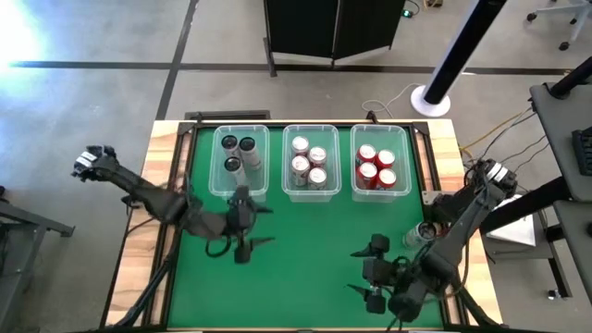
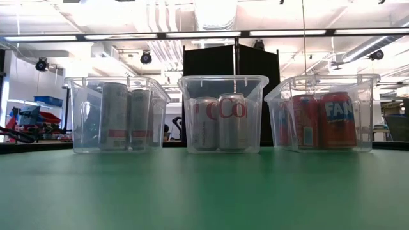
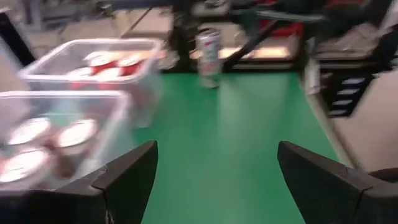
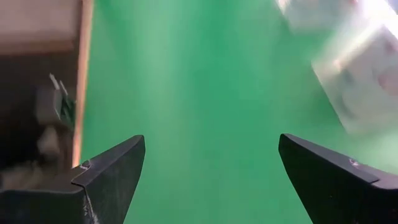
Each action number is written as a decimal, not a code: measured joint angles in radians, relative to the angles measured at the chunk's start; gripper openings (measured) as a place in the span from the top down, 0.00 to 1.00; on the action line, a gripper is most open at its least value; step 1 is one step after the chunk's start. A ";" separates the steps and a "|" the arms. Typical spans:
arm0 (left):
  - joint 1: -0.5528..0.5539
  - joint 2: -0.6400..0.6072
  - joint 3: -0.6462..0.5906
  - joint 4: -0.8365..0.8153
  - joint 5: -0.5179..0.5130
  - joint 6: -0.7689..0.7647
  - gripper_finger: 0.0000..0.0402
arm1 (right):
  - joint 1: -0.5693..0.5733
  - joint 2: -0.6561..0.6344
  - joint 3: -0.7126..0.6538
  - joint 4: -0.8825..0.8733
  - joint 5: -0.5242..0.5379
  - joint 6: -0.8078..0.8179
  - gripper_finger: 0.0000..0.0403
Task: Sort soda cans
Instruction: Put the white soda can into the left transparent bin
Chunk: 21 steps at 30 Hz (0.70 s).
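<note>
Item: one loose silver-grey can (image 1: 424,233), upright on the green table (image 1: 305,268) at its right edge, just beside the right arm and ahead of the left gripper in its wrist view (image 3: 209,50).

Sorted stock: black-topped silver-grey cans in the left bin (image 1: 240,163), silver-white Coke cans in the middle bin (image 1: 310,163), red cans in the right bin (image 1: 380,161).

Left gripper (image 1: 246,227): fingers spread wide, nothing held, just before the left bin.

Right gripper (image 1: 370,268): fingers spread wide, nothing held, the loose can off to its side and behind.

Handling, judged: the remaining can is best taken by the right gripper, turned back toward it, closed around mid-body with the can kept upright, then lowered into the left bin clear of the rim.
</note>
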 joint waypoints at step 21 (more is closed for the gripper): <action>-0.125 0.123 -0.250 0.577 -0.028 0.086 0.22 | 0.005 -0.121 0.148 -0.829 -0.380 0.262 0.10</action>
